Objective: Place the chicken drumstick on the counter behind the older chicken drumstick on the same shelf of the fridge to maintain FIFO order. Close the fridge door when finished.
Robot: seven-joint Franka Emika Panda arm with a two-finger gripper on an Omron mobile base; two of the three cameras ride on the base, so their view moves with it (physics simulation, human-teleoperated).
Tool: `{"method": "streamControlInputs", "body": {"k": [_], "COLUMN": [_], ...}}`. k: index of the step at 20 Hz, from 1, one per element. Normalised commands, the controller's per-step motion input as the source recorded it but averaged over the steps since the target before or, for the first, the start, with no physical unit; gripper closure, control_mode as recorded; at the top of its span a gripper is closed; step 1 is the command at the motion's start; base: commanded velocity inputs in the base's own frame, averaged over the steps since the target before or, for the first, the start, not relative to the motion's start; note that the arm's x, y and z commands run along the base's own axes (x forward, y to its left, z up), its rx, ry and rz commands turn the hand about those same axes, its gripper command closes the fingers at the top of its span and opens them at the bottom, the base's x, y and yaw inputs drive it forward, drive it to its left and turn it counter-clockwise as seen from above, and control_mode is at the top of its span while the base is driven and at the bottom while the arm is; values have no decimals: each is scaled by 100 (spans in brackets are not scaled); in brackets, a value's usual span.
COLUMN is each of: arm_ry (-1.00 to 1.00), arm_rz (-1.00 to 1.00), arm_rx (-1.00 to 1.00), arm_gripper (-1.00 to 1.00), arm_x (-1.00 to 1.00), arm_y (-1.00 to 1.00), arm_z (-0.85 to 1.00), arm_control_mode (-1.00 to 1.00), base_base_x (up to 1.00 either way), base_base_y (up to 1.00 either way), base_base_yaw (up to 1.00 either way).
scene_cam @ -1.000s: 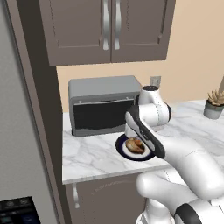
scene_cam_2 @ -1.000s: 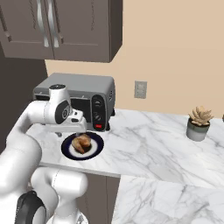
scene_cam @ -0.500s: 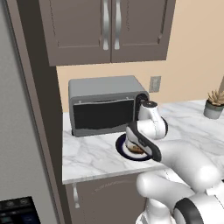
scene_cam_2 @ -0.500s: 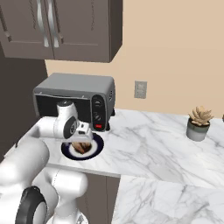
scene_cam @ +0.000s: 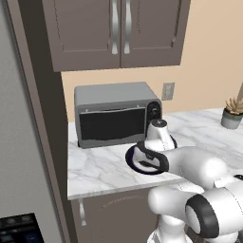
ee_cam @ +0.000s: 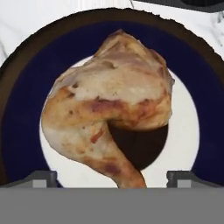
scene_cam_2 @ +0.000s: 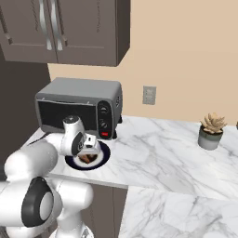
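- The step in hand looks like the first pick: the gripper (ee_cam: 111, 178) hangs directly over the chicken drumstick (ee_cam: 109, 109), which lies on a dark blue plate (ee_cam: 22, 131) with a white centre and brown rim; nothing is lifted yet.
- In the hand view the two fingertips (ee_cam: 39, 178) stand wide apart at either side of the bone end, so the jaws are spread and empty; whether they already reach down to the level of the meat I cannot tell.
- The plate (scene_cam: 135, 163) sits on the counter (scene_cam: 95, 168) just in front of the toaster oven (scene_cam: 114, 114), near the counter's front edge; in the right base view the hand (scene_cam_2: 86, 145) covers most of the drumstick (scene_cam_2: 86, 159).
- The next move, as I judge it, calls for a short descent so the pads straddle the plump body, then a firm close; the rounded, uneven meat may roll or slip, so a grip across the thick part seems safer than at the narrow bone.
- After that the piece has to travel to the fridge (scene_cam: 19, 142), whose grey side rises at the left of the left base view; its interior and shelf lie outside these views.
- Around: wall cabinets (scene_cam: 118, 28) overhead, a wall outlet (scene_cam_2: 148, 95), a small potted succulent (scene_cam_2: 210, 131) well apart on the right; the toaster oven just behind the plate limits room for the wrist on the lift.
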Motion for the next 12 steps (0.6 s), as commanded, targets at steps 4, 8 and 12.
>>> {"method": "streamControlInputs", "body": {"k": [4,8,12], "arm_ry": [0,0,-2], "arm_rz": [1,4,4], "arm_rx": [0,0,0], "arm_gripper": [-100,-100,-100], "arm_x": [60,7,-21], "arm_y": [3,0,1], "arm_z": [-32,-56,-53], "arm_control_mode": [-100,-100,-100], "base_base_x": [0,0,0], "base_base_y": [0,0,0], "base_base_yaw": [0,0,0]}}
